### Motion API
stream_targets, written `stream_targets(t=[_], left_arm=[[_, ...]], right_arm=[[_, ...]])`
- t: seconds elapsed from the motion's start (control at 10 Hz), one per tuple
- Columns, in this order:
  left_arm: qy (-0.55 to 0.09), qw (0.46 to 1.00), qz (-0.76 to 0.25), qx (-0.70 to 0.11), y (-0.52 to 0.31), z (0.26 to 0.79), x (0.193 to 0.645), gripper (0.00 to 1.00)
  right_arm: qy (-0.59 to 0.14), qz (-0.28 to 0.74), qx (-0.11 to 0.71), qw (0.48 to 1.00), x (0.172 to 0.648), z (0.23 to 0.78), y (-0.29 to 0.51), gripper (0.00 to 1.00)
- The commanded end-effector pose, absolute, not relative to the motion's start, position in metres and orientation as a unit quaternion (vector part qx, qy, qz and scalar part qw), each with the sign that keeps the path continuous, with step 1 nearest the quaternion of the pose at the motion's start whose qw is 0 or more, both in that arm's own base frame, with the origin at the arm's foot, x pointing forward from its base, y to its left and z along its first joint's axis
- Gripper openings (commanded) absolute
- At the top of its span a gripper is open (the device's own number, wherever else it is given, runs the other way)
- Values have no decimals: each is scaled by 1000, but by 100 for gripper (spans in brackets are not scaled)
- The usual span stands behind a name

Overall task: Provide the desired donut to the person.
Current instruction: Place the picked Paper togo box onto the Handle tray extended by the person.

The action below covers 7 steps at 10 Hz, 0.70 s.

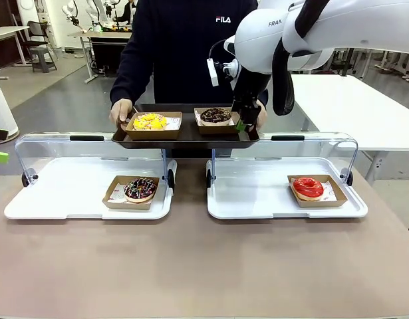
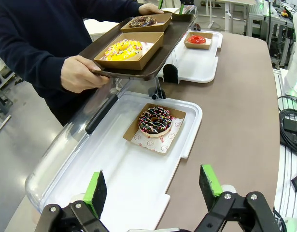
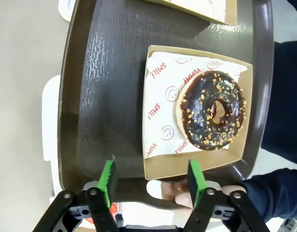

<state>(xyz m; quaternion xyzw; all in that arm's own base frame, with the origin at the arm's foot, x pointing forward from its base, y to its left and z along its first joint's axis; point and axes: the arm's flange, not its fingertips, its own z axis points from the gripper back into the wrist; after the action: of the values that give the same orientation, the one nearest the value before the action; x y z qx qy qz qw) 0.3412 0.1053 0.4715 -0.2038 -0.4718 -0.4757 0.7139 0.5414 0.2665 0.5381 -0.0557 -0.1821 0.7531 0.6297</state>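
- Sitting nearest on the brown bench are two white trays with clear lids flipped up at the back.
- The left tray has a chocolate donut with coloured sprinkles in a little cardboard box; the right tray has a red glazed donut in its own box, well over to the right.
- The left claw hangs over the near end of the left tray, green pads wide apart, nothing between them.
- Further back, the person in the dark sweatshirt holds a dark brown serving tray with both hands, just past the lids.
- On that tray sit two boxes side by side: a yellow donut on the left and a chocolate donut with nut bits on the right.
- The right claw is right at the right end of the serving tray, beside the nut donut's box. From its wrist view the pads are apart, straddling the box edge but not clamped on anything.
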Motion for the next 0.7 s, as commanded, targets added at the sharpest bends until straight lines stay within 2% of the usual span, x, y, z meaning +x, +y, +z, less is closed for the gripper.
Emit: stream_targets(t=[0.0,0.6], left_arm=[[-485,704,-477,-204,106,468,341,100],[-485,704,-477,-204,106,468,341,100]], right_arm=[[-182,760,-32,623,547,539,266,100],[-179,762,-17,622,546,540,266,100]])
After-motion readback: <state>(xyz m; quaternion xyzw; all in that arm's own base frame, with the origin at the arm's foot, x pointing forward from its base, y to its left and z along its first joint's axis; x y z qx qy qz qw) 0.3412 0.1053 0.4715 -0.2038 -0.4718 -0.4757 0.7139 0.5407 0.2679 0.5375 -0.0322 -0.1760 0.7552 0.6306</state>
